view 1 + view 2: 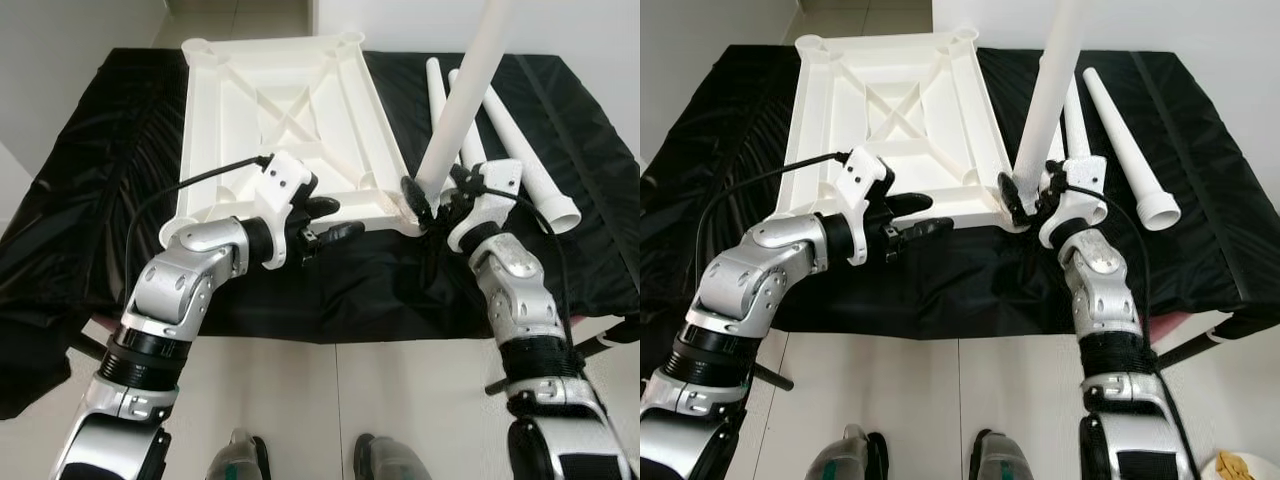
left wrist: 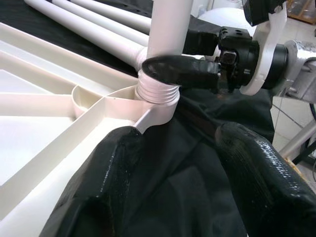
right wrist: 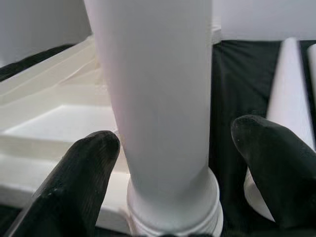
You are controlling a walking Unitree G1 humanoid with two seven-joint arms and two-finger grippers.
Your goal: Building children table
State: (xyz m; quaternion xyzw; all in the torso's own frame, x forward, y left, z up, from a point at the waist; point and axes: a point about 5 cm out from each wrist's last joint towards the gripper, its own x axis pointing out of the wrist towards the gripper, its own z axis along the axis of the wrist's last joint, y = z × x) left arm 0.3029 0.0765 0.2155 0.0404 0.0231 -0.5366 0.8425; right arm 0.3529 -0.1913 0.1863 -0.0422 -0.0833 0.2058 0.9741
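Left eye view, landmark: the white ribbed plastic tabletop (image 1: 285, 120) lies upside down on a black cloth (image 1: 90, 170).
Standing leg: a long white tapered plastic table leg (image 1: 462, 95) stands upright in the tabletop's near corner socket on the robot's right, its threaded collar showing above the socket.
Right gripper: right gripper (image 3: 168, 163) straddles this leg just above the socket; one finger (image 3: 81, 173) touches it, the other looks slightly apart, so the leg is not firmly grasped.
Left gripper: left gripper (image 1: 325, 220) hovers at the tabletop's near edge, fingers spread, grasping nothing.
Spare legs: more white tapered legs (image 1: 525, 160) lie flat on the cloth beside the tabletop, beyond the standing leg.
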